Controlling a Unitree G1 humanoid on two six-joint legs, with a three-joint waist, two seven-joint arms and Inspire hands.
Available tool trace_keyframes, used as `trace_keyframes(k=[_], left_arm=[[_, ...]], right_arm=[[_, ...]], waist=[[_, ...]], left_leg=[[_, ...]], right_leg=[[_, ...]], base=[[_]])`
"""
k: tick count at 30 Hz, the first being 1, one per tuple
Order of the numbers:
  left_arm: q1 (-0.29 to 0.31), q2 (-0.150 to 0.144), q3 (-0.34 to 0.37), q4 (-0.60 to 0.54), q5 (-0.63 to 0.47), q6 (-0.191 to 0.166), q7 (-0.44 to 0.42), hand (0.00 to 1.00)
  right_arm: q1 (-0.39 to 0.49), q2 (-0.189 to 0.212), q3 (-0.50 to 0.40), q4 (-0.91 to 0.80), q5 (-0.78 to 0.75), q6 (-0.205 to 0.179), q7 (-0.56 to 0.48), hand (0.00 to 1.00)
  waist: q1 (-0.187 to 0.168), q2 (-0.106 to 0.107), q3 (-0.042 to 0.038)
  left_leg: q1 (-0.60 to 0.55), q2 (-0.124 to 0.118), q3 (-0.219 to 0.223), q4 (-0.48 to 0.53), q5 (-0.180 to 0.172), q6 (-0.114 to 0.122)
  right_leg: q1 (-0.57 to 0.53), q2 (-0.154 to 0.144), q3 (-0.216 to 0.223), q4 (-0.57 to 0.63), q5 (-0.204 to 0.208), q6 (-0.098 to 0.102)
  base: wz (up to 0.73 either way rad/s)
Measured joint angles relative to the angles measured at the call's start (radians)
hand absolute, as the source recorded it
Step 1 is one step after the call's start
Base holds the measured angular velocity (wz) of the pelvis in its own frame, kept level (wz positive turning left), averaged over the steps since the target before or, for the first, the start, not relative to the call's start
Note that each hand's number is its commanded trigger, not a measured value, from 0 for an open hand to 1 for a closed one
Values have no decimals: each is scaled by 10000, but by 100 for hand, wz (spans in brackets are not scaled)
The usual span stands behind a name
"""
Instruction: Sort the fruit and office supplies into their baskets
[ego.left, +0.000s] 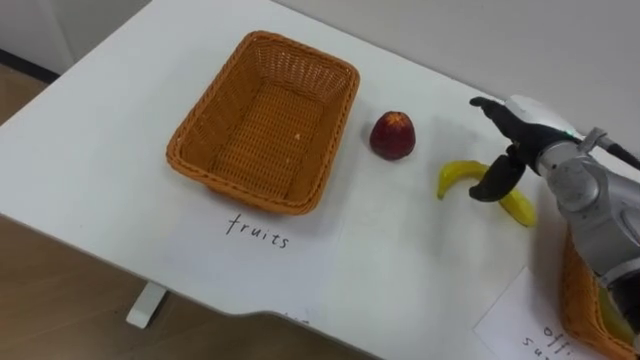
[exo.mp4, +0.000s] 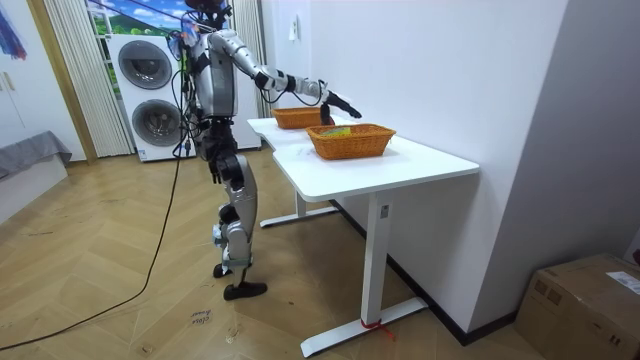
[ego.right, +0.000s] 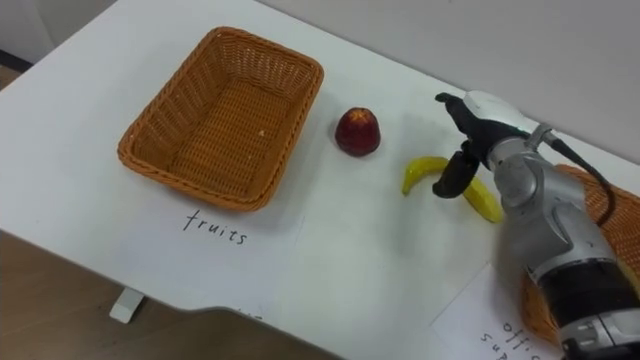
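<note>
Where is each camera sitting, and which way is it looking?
Left eye view: on the robot's head, looking down at the white table, empty brown wicker basket, red apple and yellow banana; its right hand and forearm show.
Right eye view: beside it on the head, same downward look, same hand and forearm.
Room view: stands out in the room, facing the whole robot beside the table.
Shared: both eye views show the open hand over the banana.
</note>
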Motion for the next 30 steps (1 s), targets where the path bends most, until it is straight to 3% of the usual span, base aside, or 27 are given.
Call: trace_keyframes(k=[20, 30], left_arm=[[-309, 35, -3, 349, 5, 25, -66, 0], [-406, 36, -18, 363, -92, 199, -64, 0]], right_arm=[[-377, -52, 193, 1627, -262, 80, 607, 0], [-515, -57, 540, 1778, -265, 84, 588, 0]], waist=[[717, -11, 15], [724, 23, 58]], left_leg=[[-203, 6, -57, 106, 1, -2], [-254, -8, -186, 105, -5, -6]], right_leg=[[-239, -1, -22, 8, 14, -20], [-154, -11, -186, -12, 14, -19]], base=[[0], [4]])
